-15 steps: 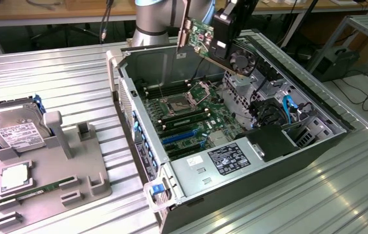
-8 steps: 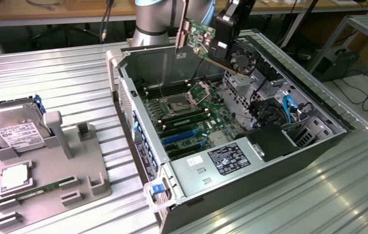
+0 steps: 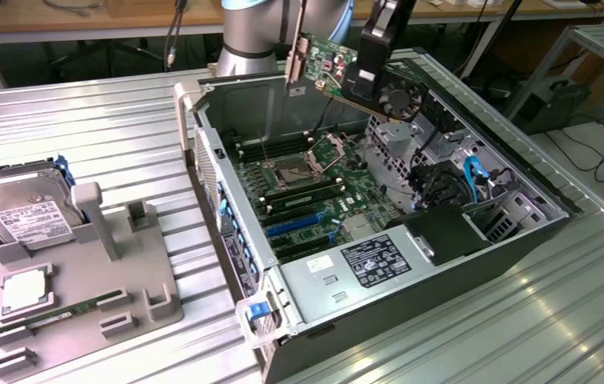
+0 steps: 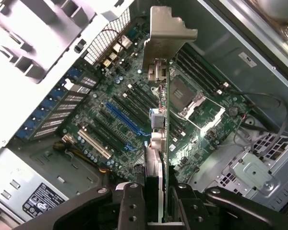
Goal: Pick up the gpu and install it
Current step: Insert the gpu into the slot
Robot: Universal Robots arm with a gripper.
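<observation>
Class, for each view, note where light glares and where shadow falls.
Exterior view: light glares off the ribbed table; the computer case interior lies in shade. Wrist view: the parts tray beside the case is washed out; the bracket of the graphics card shines; the jaws gripping it look dark.

readable text: none | gpu (image 3: 330,64) between the jaws: markings illegible | power supply label (image 3: 380,260) well below the jaws: print too small | hard drive label (image 3: 30,224) far from the jaws: print too small

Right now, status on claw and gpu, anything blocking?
Shut claw gripping the gpu. The gpu hangs above the open case, not seated. The blue slot below looks unobstructed.
</observation>
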